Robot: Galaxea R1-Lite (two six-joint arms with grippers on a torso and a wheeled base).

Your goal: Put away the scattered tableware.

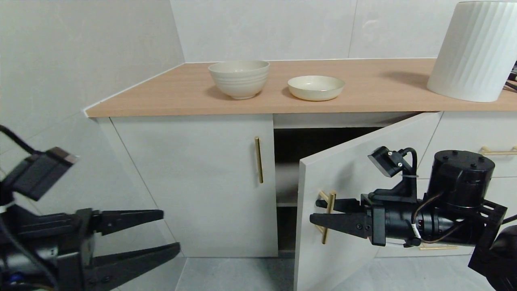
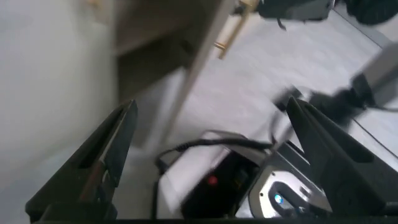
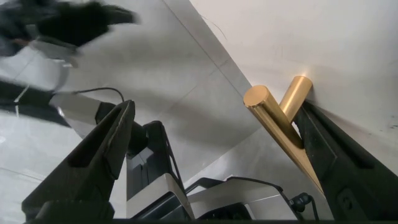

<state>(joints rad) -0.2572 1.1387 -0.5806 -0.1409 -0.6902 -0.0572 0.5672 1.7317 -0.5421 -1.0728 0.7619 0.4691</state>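
Note:
A deep ribbed cream bowl [image 1: 239, 79] and a shallow cream bowl [image 1: 316, 87] stand side by side on the wooden countertop [image 1: 363, 97]. Below them the right cabinet door [image 1: 355, 178] stands partly open. My right gripper [image 1: 319, 212] is open at that door's gold handle [image 1: 328, 216]. In the right wrist view the handle [image 3: 280, 118] rests against one finger [image 3: 339, 168] of the gripper [image 3: 214, 118]. My left gripper [image 1: 169, 230] hangs open and holds nothing, low in front of the closed left door [image 1: 194, 182]. It spreads wide [image 2: 211, 124] in its wrist view.
A tall white ribbed cylinder [image 1: 472, 50] stands at the counter's right end. The closed left door has a gold handle [image 1: 258, 159]. A dark shelf opening [image 1: 291, 178] shows behind the open door. Drawers with gold pulls [image 1: 499, 151] sit to the right. Grey floor [image 1: 242, 275] lies below.

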